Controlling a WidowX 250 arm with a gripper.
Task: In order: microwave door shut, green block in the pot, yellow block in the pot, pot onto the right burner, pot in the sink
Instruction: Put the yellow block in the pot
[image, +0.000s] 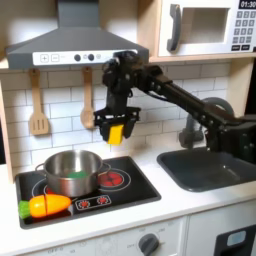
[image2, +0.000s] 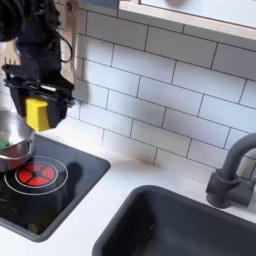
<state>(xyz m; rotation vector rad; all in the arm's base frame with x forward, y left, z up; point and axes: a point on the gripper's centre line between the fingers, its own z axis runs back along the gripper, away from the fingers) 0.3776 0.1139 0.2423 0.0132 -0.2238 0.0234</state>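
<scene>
We see the gripper (image: 116, 133) clenched on the yellow block (image: 116, 134), held high above the stove and off to the first exterior view's right of the pot (image: 72, 172). The green block (image: 78, 176) sits inside already. Our worry: release here and the block lands on the burner (image: 112, 179), not in the pot.

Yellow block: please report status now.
Gripper shut on yellow block, raised beside pot. Green block inside pot. Nothing in the way.

First exterior view faces the kitchen frontally from afar; second exterior view, closer, shares stove (image: 90, 190) and sink (image: 215, 170).
</scene>
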